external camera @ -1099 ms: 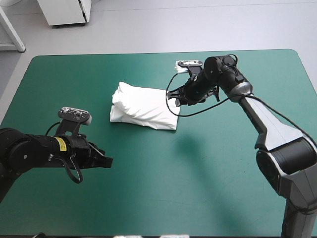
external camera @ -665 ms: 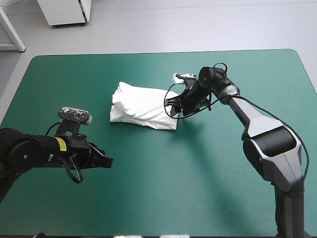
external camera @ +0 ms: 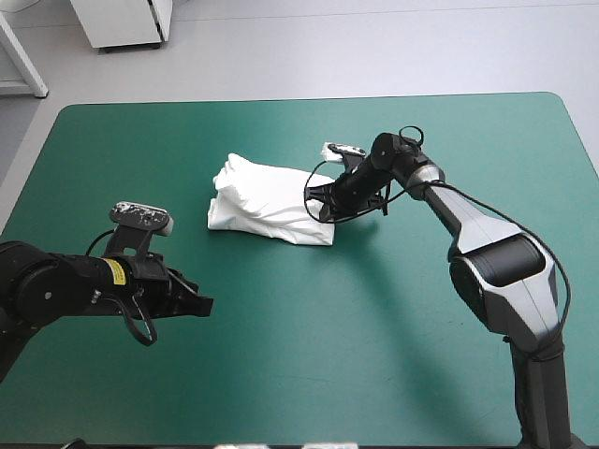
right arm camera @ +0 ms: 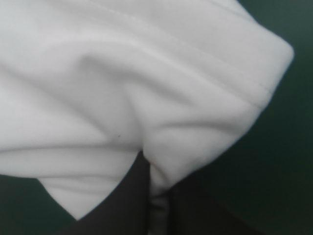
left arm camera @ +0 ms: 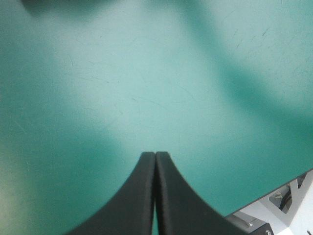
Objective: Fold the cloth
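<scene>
The white T-shirt [external camera: 267, 198] lies as a folded bundle on the teal-green cover, a little behind the table's middle. My right gripper [external camera: 324, 200] is at the bundle's right edge. In the right wrist view its black fingers [right arm camera: 139, 196] are all but shut, with a fold of the T-shirt [right arm camera: 146, 73] pinched between them [right arm camera: 155, 182]. My left gripper [external camera: 203, 305] hovers near the front left, well apart from the bundle. It is shut with nothing in it [left arm camera: 155, 155], and only bare cover lies ahead of it.
The teal-green cover [external camera: 393, 337] spreads around the bundle on all sides. In the left wrist view the table's edge [left arm camera: 274, 198] runs close beside the left gripper.
The right gripper has moved leftward to the bundle's right edge and now pinches the cloth. The bundle's far-left corner has shifted slightly. The left arm has not moved.
</scene>
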